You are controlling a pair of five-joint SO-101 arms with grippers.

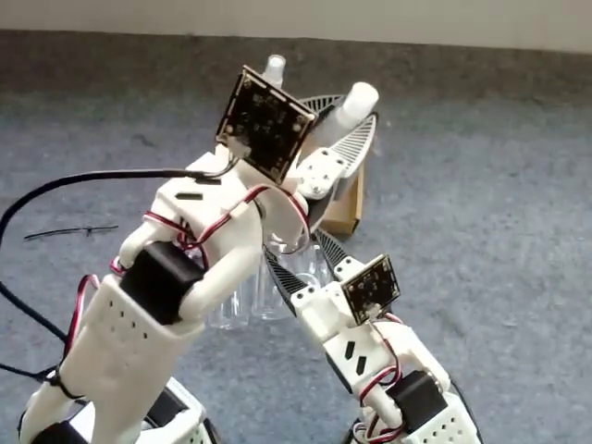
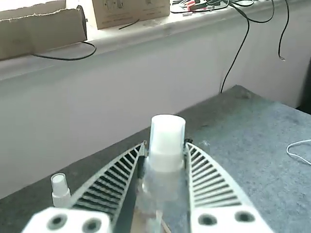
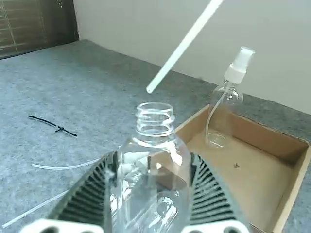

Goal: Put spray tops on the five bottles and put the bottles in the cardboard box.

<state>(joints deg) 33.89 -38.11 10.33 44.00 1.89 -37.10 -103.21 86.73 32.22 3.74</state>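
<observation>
My left gripper (image 2: 165, 148) is shut on a spray top (image 2: 166, 138) with a white cap, held high above the table (image 1: 356, 104). Its thin white dip tube (image 3: 184, 43) slants down and ends just above the open neck of a clear bottle (image 3: 154, 145). My right gripper (image 3: 153, 160) is shut on that bottle's body and holds it upright in front of the cardboard box (image 3: 272, 194). A finished bottle with a spray top (image 3: 229, 94) stands inside the box at its far side, also seen past the left arm (image 1: 275, 67).
Other clear bottles without tops (image 1: 236, 305) stand on the grey mat between the two arms. A black zip tie (image 3: 53, 126) and a loose white tube (image 3: 63, 166) lie on the mat to the left. A black cable (image 1: 55, 190) trails from the left arm.
</observation>
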